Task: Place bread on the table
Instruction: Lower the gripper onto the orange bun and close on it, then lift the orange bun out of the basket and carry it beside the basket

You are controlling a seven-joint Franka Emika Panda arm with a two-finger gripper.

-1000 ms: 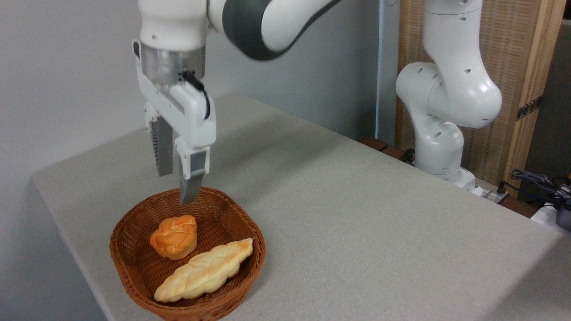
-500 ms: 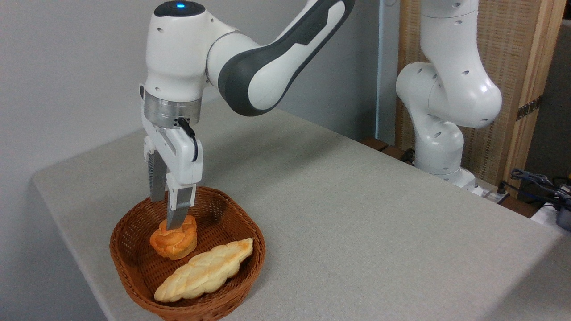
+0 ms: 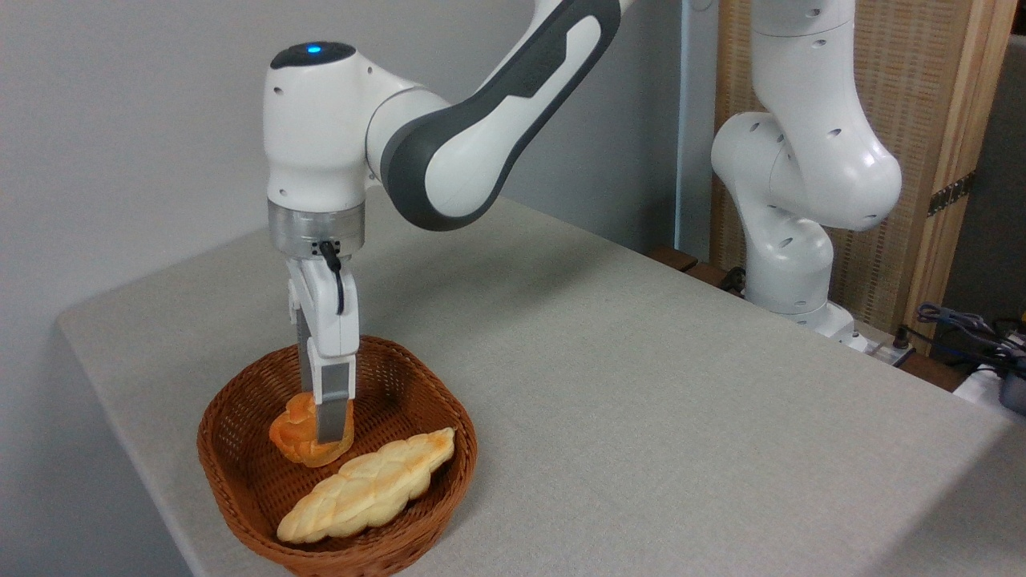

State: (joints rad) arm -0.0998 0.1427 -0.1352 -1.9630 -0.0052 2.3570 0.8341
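The bread [image 3: 287, 431], a small orange-golden knotted bun, rests in the brown wicker basket [image 3: 401, 377] at the table's [image 3: 641, 385] near left corner. My gripper [image 3: 322, 421] points straight down into the basket and stands open around the bun. Its near finger [image 3: 332, 409] covers the bun's front, and the far finger is hidden behind it. The bun still sits on the basket floor.
A long pale braided loaf [image 3: 369, 485] lies in the basket just in front of the bun, close to the near finger. The arm's white base [image 3: 789, 264] stands at the table's far right edge, with cables [image 3: 970, 328] beyond it. A wall runs behind the table.
The gripper has come down from above the basket rim into the basket and turned about its vertical axis, so its fingers now straddle the bun front to back.
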